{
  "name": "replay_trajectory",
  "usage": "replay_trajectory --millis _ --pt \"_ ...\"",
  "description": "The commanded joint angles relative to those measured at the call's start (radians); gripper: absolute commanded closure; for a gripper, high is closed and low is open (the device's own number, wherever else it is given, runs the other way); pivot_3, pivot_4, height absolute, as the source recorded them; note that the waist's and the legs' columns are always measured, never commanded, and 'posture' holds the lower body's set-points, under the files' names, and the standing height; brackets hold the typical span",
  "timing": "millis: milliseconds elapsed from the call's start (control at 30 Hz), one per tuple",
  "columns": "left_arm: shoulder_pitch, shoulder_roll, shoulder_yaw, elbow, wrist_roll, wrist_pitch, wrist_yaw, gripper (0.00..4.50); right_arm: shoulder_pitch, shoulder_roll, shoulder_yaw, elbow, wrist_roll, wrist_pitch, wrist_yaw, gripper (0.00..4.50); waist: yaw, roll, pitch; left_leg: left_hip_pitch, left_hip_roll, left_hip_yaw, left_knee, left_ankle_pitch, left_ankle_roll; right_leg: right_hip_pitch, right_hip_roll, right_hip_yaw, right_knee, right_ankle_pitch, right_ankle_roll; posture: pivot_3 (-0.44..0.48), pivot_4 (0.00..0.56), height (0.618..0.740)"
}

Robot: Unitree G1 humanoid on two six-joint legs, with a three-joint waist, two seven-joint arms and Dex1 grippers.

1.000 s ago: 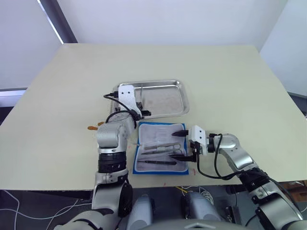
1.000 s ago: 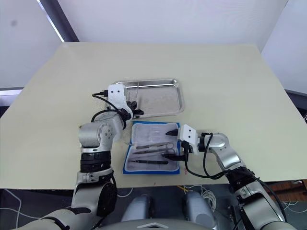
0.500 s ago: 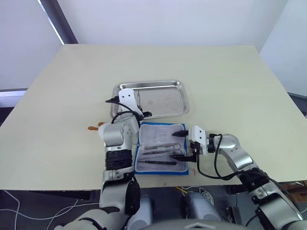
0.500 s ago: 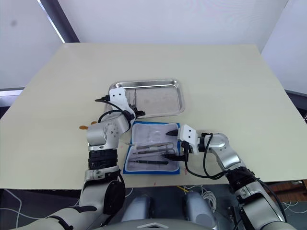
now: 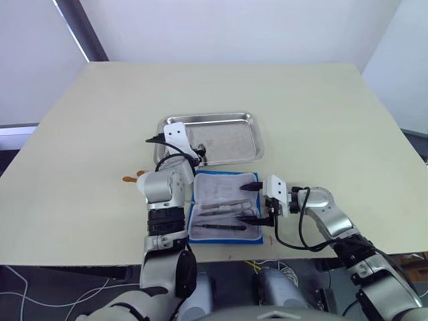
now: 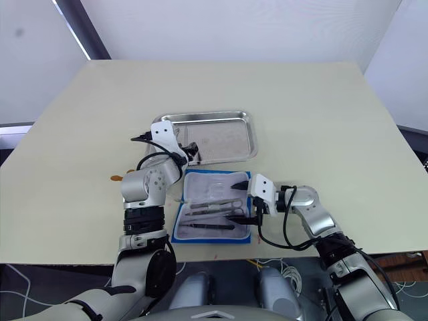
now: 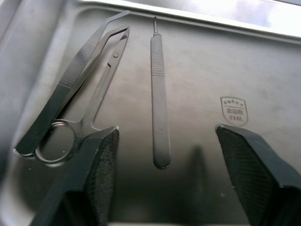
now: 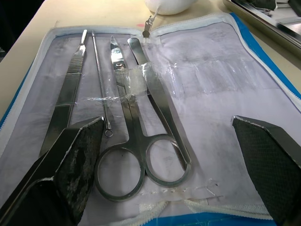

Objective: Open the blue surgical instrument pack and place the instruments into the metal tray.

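The metal tray (image 5: 227, 116) lies at mid-table. My left gripper (image 5: 199, 155) hangs over its left end, open and holding nothing. In the left wrist view its fingers (image 7: 106, 155) straddle a slim scalpel handle (image 7: 159, 99) lying on the tray floor, with ring-handled scissors (image 7: 89, 117) and tweezers (image 7: 70, 89) beside it. The blue surgical instrument pack (image 5: 221, 184) lies unzipped in front of the tray, pale lining up. Scissors (image 8: 141, 136), a flat handle (image 8: 70, 89) and a thin probe (image 8: 99, 84) rest inside. My right gripper (image 5: 253, 198) stands open at the pack's right edge.
Small orange pieces (image 5: 130, 177) lie on the table left of my left arm, and a white rounded part of that arm sits just past the pack's left edge. The table's front edge runs close below the pack.
My left gripper has opened over the tray, and the thin instrument it held now lies on the tray floor. My left elbow has swung in toward the pack. The right arm has not moved.
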Motion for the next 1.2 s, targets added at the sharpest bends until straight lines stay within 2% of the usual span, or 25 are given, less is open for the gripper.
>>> replay_trajectory --millis 33,267,467,600,767,867,1033,1200 --pt "-0.014 0.002 -0.012 -0.033 -0.003 -0.006 -0.003 1.26 0.056 -0.014 0.056 0.121 -0.097 0.048 -0.024 0.00 0.000 0.000 0.000 0.000 0.000 0.000 0.000 0.000 0.000 0.000 0.000 0.000 0.000 0.000 0.000 0.000 0.150 0.740" --pt "-0.017 0.023 -0.048 -0.069 -0.006 -0.051 -0.055 1.26 0.057 -0.008 0.058 0.122 -0.098 0.048 -0.029 0.00 0.000 0.000 0.000 0.000 0.000 0.000 -0.001 0.000 0.000 0.000 0.000 0.000 -0.001 0.000 0.000 0.000 0.150 0.740" --pt "0.034 0.107 -0.125 -0.127 -0.024 -0.136 -0.224 1.26 0.059 -0.004 0.058 0.123 -0.099 0.048 -0.031 0.00 -0.003 0.000 0.001 0.001 0.000 0.000 -0.002 0.000 0.000 0.000 0.000 0.001 -0.001 0.000 0.000 0.000 0.150 0.740" --pt "0.093 0.195 -0.151 -0.181 -0.075 -0.204 -0.397 1.26 0.062 -0.003 0.057 0.123 -0.100 0.047 -0.031 0.00 -0.006 0.000 0.001 0.002 0.000 0.001 -0.004 0.001 -0.001 0.000 0.000 0.001 -0.001 0.000 0.000 0.000 0.150 0.740" --pt "0.171 0.369 -0.162 -0.219 -0.165 -0.258 -0.684 1.26 0.060 -0.007 0.054 0.129 -0.100 0.043 -0.026 0.00 -0.008 0.000 0.002 0.002 0.000 0.001 -0.004 0.001 -0.001 0.000 0.000 0.001 -0.002 0.000 0.000 0.000 0.150 0.740" --pt "0.231 0.502 -0.197 -0.193 -0.166 -0.396 -0.893 1.26 0.054 -0.005 0.054 0.138 -0.102 0.040 -0.023 0.00 -0.008 0.002 0.003 0.003 0.001 0.002 -0.007 0.001 -0.001 -0.001 0.000 0.002 -0.004 0.000 -0.001 0.000 0.150 0.740" --pt "0.322 0.670 -0.174 -0.156 -0.246 -0.569 -1.242 1.26 0.043 -0.002 0.052 0.147 -0.103 0.035 -0.022 0.00 -0.006 0.003 0.006 0.003 0.002 0.002 -0.007 0.001 -0.001 -0.001 -0.001 0.004 -0.006 -0.003 -0.004 0.000 0.150 0.740" --pt "0.375 0.810 -0.156 -0.097 -0.291 -0.684 -1.505 1.26 0.047 -0.009 0.050 0.146 -0.102 0.029 -0.017 0.00 -0.007 0.003 0.007 0.003 0.003 0.002 -0.009 0.001 -0.001 -0.002 -0.003 0.006 -0.006 -0.003 -0.005 0.000 0.150 0.740"
